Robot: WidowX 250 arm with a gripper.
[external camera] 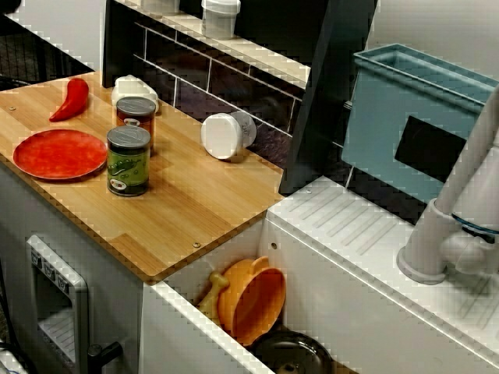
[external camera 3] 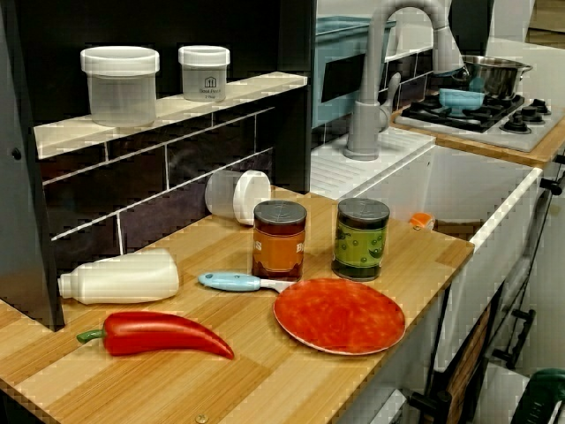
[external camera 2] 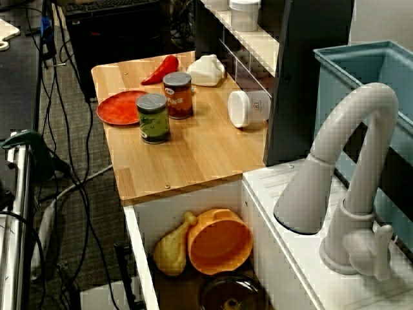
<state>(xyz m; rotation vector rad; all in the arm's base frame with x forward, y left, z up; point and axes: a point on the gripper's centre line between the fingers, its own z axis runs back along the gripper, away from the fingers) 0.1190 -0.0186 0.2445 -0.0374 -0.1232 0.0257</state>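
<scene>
Standing upright beside the round red plate [external camera: 59,153] near the wooden counter's [external camera: 195,202] front edge, the green-labelled metal can [external camera: 128,161] looks rigid, smooth and weighty, best grasped across its sides; no gripper is visible.

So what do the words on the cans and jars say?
Green can: label has print, too blurred to read.
Orange can: label print too blurred to read.
Small jar on the shelf: dark print, too small to read.
Tipped-over jar: faint mark, unreadable.
No other writing shows.
</scene>
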